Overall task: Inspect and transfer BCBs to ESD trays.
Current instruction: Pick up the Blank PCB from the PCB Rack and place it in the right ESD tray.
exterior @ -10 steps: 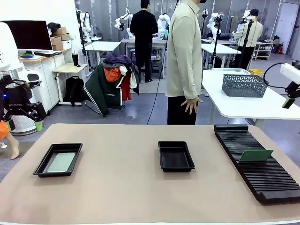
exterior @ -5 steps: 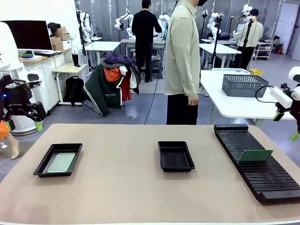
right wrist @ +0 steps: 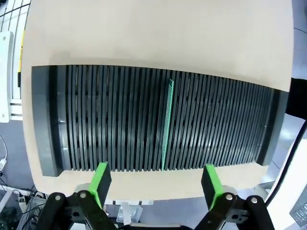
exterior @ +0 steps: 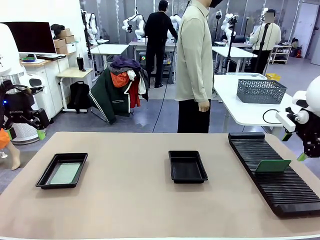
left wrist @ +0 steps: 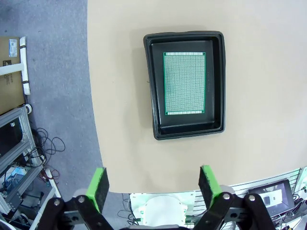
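Observation:
A black ESD tray [exterior: 46, 174] at the table's left holds a flat pale green BCB [exterior: 65, 173]. From above, the left wrist view shows that tray [left wrist: 218, 86] and its board [left wrist: 184, 84]. A second tray [exterior: 187, 166] in the middle holds nothing. Another green BCB [exterior: 272, 166] stands on edge in the black slotted rack [exterior: 280, 192] at the right. My right gripper [exterior: 295, 146] hangs open off the rack's far right side, looking down on the rack [right wrist: 110, 120] and the board's edge [right wrist: 167, 124]. My left gripper [left wrist: 152, 184] is open, high off the table's left end.
A person [exterior: 195, 65] stands at the far side of the table, arms down. Behind on a white table sits a grey mesh basket [exterior: 260, 91]. Bare tabletop [exterior: 125, 200] lies between the trays and along the front.
My right arm has come down and leftward toward the rack's far right side. The person's hand has dropped to their side. The left arm has not moved.

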`<state>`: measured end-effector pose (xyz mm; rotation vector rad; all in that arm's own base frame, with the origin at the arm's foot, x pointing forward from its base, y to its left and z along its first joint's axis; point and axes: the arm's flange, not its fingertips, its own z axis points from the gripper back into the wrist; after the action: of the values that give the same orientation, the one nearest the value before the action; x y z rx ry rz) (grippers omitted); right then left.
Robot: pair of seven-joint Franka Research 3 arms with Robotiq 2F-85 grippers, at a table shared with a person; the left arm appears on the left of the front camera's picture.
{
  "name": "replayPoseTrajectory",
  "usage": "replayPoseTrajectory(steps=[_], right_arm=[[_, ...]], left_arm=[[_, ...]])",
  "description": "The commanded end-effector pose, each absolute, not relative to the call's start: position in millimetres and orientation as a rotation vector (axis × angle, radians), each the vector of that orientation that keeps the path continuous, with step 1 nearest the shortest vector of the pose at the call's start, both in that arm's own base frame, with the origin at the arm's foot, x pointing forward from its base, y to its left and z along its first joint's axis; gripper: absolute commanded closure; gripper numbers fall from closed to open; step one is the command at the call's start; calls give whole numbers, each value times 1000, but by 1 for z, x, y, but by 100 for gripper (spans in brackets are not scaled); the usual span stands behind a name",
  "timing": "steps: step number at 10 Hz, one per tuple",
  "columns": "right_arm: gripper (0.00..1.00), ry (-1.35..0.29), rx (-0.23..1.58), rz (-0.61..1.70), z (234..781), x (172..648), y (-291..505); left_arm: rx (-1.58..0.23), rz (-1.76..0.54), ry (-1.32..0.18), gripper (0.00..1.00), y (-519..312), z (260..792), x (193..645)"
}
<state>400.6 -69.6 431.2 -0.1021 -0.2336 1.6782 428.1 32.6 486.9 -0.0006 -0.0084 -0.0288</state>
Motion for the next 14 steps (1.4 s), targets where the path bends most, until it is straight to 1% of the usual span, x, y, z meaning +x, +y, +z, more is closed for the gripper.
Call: replayPoseTrajectory(steps=[1,7,11,14], right_arm=[[0,-268,-84,1696,407,415,-76],[0,-246,-59,1664,359,436,-69],[0,-236,-43,1657,342,445,-64],[0,-221,-46,1634,337,443,-65]], left_arm=[[-1,-36,-17,0,33,485,428],[-1,-36,-17,0,33,485,428],[-1,-36,-17,0,33,485,428],[-1,-36,-17,0,33,485,428]])
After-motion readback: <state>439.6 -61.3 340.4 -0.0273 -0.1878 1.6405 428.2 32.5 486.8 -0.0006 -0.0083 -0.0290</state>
